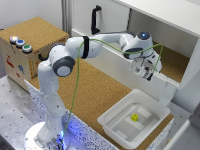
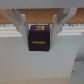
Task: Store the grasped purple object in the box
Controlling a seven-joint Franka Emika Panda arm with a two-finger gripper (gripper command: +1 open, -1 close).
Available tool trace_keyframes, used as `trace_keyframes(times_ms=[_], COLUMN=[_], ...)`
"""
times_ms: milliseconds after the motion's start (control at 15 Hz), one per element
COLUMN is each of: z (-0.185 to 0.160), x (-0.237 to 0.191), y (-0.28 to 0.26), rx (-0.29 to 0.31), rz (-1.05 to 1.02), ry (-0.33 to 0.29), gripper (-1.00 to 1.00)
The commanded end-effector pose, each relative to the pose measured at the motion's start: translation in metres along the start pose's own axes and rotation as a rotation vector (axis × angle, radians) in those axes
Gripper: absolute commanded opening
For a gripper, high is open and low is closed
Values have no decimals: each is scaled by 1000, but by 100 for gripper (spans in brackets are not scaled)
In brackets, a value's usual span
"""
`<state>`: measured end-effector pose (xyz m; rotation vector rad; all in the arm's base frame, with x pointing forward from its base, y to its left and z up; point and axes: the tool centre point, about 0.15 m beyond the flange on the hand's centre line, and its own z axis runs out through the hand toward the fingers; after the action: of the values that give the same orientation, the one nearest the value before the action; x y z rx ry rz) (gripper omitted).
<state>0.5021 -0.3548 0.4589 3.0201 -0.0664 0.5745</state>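
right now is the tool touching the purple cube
Touching. In the wrist view the purple cube sits between the two fingers of the tool, each pressed against a side with no gap. The exterior view is too blurred to confirm.

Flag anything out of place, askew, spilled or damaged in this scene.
Nothing stands out. The hand grips the purple cube squarely, with yellow markings on its faces. The white box sits flat on the cork surface, holding one small yellow object. Nothing spilled or visibly damaged.

Arm stretched out, pincer (image 1: 145, 71) fingers (image 2: 21, 23) clamped inward, pointing down.
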Motion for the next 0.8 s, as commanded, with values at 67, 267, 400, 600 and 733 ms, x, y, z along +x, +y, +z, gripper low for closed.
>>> trace_keyframes(times_ms=[67,267,400,600,733], z=[-17,-26,-31,-20,-4], x=[-84,-116,-134,-149,-158], y=[31,41,47,69,81], rx=[-20,-27,-46,-45,-15], rz=[-39,-56,-110,-147,-185], ry=[77,20,2,-27,-29], gripper=[-100,-100,-100,-100,-100])
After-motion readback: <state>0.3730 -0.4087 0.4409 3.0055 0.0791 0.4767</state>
